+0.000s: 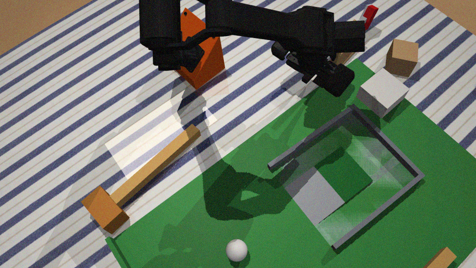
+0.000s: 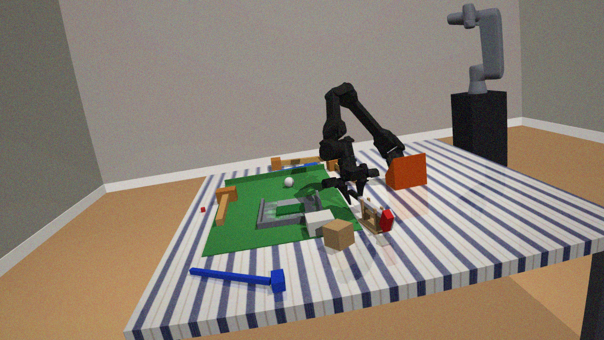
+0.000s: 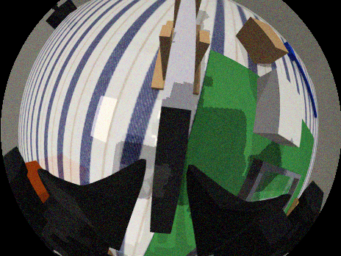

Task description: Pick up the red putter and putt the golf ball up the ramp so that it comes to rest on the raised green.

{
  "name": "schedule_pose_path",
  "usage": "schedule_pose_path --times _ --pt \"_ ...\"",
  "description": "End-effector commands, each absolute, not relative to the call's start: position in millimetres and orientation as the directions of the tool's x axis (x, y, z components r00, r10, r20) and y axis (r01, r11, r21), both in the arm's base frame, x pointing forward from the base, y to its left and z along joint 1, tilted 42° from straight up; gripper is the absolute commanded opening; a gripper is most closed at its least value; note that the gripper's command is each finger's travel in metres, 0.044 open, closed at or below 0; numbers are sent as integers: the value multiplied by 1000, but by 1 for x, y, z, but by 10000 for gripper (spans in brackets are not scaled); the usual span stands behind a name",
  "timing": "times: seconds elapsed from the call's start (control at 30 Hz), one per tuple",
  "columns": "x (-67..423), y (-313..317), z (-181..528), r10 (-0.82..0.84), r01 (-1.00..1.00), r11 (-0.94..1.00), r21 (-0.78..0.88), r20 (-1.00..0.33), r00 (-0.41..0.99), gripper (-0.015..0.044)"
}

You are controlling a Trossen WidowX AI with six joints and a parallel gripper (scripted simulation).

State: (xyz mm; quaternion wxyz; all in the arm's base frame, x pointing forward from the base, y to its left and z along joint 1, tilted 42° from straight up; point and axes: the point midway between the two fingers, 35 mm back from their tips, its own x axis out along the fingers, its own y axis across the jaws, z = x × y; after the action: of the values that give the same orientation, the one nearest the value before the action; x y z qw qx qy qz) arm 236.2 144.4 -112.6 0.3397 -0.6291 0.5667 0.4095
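The red putter has a red head (image 1: 370,16) (image 2: 386,220), a pale shaft (image 3: 180,73) and a black grip (image 3: 170,140). Its shaft rests on a small wooden stand (image 2: 371,225) (image 3: 158,82). My gripper (image 2: 355,199) (image 3: 167,166) is low over the grip end, fingers partly closed, one on each side. A gap shows between the left finger and the grip in the wrist view; the right finger is very near it. The white golf ball (image 1: 236,250) (image 2: 288,181) lies on the green mat (image 1: 186,212). The grey ramp (image 1: 316,196) leads up to the raised green (image 1: 344,174) (image 2: 289,209).
Grey walls (image 1: 379,211) surround the ramp on three sides. A white block (image 1: 382,88) (image 2: 319,219) and a tan block (image 1: 404,50) (image 2: 338,234) stand near the stand. An orange wedge (image 2: 407,171), a wooden mallet (image 1: 156,162) and a blue mallet (image 2: 230,276) are also on the table.
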Motion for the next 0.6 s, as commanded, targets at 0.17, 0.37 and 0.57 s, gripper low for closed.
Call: schedule_pose_path --times 0.17,0.37,0.57 --pt "236 145 -112 -434 -991 -127 36 -901 23 20" --pt "237 152 -105 -433 -991 -127 36 -901 23 0" --pt "237 177 -80 -431 -991 -127 37 -902 22 0"
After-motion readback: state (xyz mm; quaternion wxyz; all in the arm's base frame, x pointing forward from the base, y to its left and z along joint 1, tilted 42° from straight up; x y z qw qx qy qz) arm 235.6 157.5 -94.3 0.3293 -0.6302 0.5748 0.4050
